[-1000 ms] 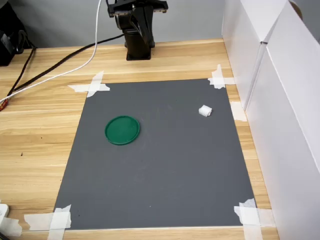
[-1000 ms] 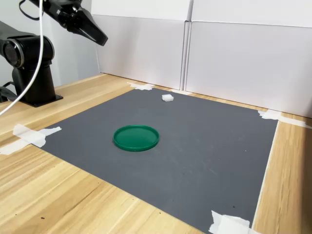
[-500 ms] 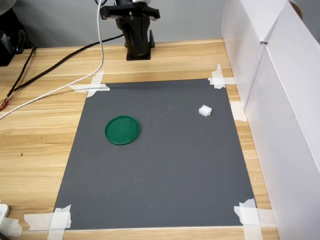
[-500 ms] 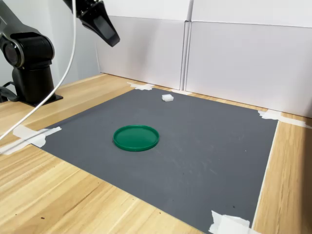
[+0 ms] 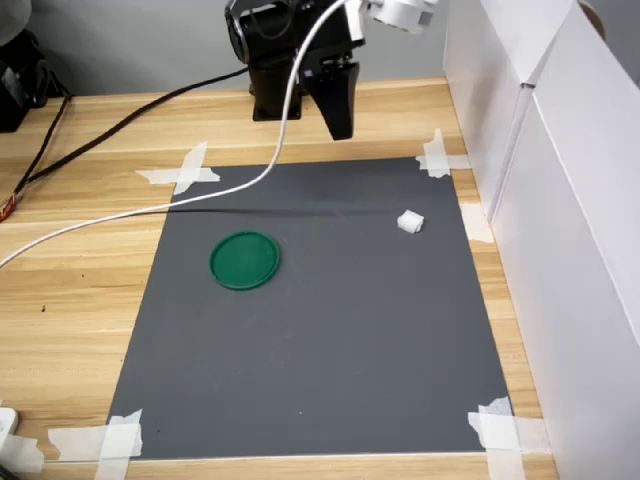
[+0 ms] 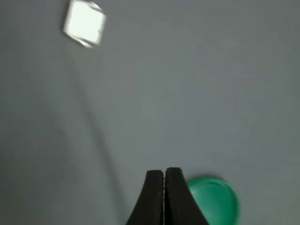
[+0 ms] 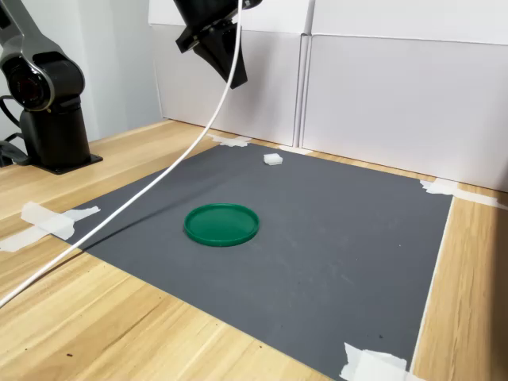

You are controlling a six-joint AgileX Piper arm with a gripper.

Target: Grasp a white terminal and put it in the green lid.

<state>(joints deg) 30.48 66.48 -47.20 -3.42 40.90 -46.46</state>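
Both exterior views are bright, evenly lit and sharp, with only soft, weak shadows. The white cable (image 5: 230, 190) throws a thin dark shadow line on the grey mat (image 5: 320, 340). The wrist view is blurred; the white terminal (image 6: 85, 22) there is overexposed and smeared.

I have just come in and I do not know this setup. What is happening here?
A robot arm is at work over a dark mat taped to a wooden table. Its gripper hangs in the air, shut and empty. A small white terminal lies on the mat, untouched. The green lid lies apart from it, with nothing in it. So the pick-up has not yet happened.
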